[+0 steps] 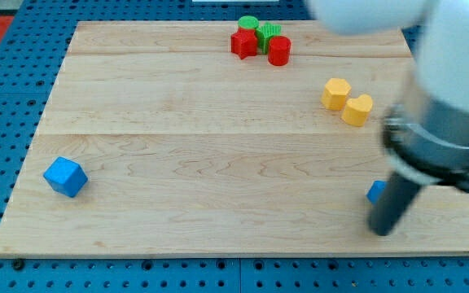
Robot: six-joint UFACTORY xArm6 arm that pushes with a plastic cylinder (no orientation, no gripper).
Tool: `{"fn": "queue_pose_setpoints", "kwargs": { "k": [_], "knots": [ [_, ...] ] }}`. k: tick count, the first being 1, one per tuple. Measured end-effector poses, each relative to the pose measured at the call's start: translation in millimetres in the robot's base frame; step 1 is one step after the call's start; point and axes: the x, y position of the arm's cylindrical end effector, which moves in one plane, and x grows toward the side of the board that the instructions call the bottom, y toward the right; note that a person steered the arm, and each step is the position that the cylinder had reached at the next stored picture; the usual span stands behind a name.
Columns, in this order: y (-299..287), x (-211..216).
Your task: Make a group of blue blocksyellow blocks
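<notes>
A blue cube [64, 177] sits near the board's lower left. A second blue block [375, 192] shows at the lower right, mostly hidden behind my rod; its shape cannot be made out. A yellow hexagonal block [336, 94] and a yellow heart-like block [357, 110] touch each other at the upper right. My tip [381, 230] moves low over the board at the lower right, just below and touching or nearly touching the second blue block, far from the blue cube.
A cluster at the view's top centre holds a red star block [243, 44], a red cylinder [279, 50], a green cylinder [248, 24] and a green block [269, 34]. The wooden board [218, 163] lies on a blue pegboard. The arm's bulk covers the right edge.
</notes>
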Motion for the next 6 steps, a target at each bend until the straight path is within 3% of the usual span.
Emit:
{"fn": "queue_pose_setpoints", "kwargs": {
  "k": [2, 4, 5, 6],
  "knots": [
    [30.8, -90.9],
    [-24.1, -112.9],
    [-30.0, -118.2],
    [-78.2, -55.5]
  ]
}}
